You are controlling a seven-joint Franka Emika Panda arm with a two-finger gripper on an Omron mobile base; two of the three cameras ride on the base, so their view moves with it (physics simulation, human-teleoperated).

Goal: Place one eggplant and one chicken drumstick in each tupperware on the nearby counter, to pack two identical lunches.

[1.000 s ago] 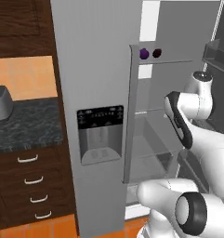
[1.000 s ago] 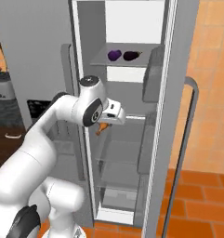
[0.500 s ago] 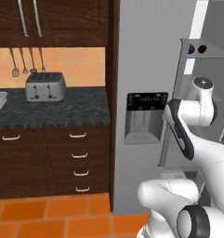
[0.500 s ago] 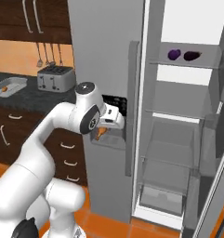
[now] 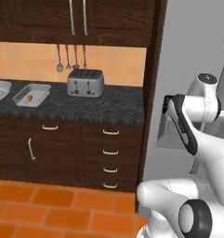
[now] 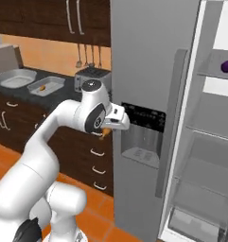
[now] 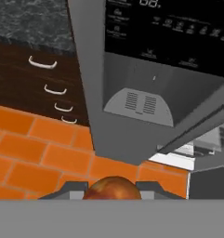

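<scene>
Hand view: gripper (image 7: 112, 188) clenched on chicken drumstick (image 7: 112, 188); swinging left toward far tray (image 5: 31, 94) risks clipping fridge door (image 6: 148, 94) or toaster (image 5: 86, 82)

The gripper (image 6: 106, 133) hangs in front of the grey fridge door (image 6: 148, 94), clamped on an orange-brown chicken drumstick (image 6: 105, 134). On the counter (image 6: 25, 92) a shallow tupperware (image 6: 48, 85) holds a second drumstick (image 6: 42, 87), beside the toaster (image 6: 92, 75). One eggplant (image 6: 227, 66) sits on a shelf in the open fridge.

fridge door (image 6: 148, 94) right beside end effector (image 6: 106, 133); toaster (image 5: 86, 82) beside tray (image 5: 32, 94) on counter (image 5: 108, 104).
</scene>
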